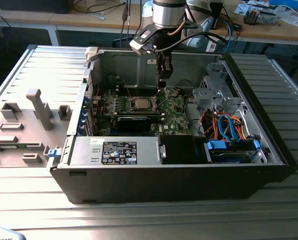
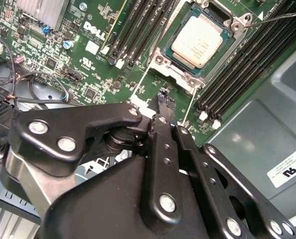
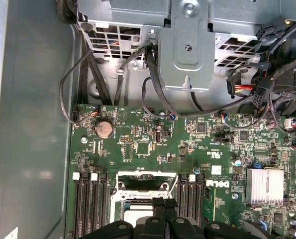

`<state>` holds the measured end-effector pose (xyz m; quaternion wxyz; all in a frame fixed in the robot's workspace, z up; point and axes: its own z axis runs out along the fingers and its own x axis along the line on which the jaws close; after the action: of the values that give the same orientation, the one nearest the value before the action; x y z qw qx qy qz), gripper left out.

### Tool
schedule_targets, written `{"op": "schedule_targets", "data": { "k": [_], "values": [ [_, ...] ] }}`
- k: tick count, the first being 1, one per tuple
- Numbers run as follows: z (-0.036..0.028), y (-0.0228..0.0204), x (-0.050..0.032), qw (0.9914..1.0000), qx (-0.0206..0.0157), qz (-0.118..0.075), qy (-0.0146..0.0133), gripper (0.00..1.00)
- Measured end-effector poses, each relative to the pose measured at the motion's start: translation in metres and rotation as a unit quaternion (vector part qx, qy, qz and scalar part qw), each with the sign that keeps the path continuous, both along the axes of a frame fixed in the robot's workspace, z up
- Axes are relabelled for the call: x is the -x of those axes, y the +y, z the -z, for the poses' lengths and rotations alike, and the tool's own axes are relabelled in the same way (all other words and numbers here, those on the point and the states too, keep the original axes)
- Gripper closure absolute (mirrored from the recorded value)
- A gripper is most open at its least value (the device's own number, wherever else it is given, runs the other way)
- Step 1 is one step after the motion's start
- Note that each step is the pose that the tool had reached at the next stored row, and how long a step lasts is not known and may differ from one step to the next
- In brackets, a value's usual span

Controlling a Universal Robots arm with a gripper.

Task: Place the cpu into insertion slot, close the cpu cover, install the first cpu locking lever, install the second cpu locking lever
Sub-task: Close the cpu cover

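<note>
The cpu [image 2: 197,40], a dull silver square, lies in the insertion slot [image 2: 185,79] on the green motherboard [image 2: 88,64]. The cpu cover [image 2: 173,73], a silver frame, stands open beside the chip. A thin wire lever [image 2: 279,16] sticks out from the socket's far corner. My gripper [image 2: 162,99] hangs just above the board beside the socket's edge, its black fingers pressed together with nothing seen between them. In the exterior view the gripper [image 1: 162,86] stands a little to the right of the cpu [image 1: 140,103]. In the first wrist view the fingertips [image 3: 153,203] overlap the socket [image 3: 143,186].
Black memory slots [image 2: 138,30] flank the socket on both sides. A finned heatsink [image 3: 266,186], a coin battery [image 3: 104,129] and loose cables [image 3: 152,74] sit near it. The case's metal walls [image 1: 128,62], drive cage [image 1: 214,87] and power supply [image 1: 118,150] enclose the board.
</note>
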<state>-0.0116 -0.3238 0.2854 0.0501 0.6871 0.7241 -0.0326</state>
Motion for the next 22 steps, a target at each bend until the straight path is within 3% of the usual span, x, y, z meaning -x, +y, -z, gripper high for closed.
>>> {"op": "schedule_targets", "data": {
  "k": [22],
  "values": [
    [0.0002,0.0,-0.0074,1.0,0.0,0.0,0.0,0.89]
  ]
}}
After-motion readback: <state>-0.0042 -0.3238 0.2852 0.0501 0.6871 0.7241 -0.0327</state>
